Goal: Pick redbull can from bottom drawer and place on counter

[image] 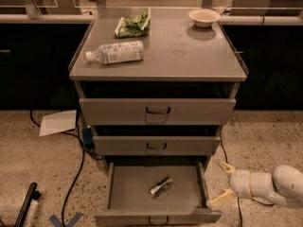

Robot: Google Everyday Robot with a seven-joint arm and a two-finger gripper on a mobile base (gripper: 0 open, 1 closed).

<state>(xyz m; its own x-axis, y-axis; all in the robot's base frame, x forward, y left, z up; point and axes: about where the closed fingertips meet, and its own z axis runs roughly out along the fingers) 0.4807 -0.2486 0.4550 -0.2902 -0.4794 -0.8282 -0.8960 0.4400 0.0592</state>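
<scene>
bottom drawer (124, 216) pulled out — redbull can (161, 187) lying inside, gripper (223, 183) just right, spread wide, empty

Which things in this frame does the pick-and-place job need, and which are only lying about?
Job: redbull can, lying in the open bottom drawer; counter; hand, open, low beside the drawer's right side.
Lying about: plastic bottle, green packet and bowl, all on the counter; paper sheet on the floor.
</scene>
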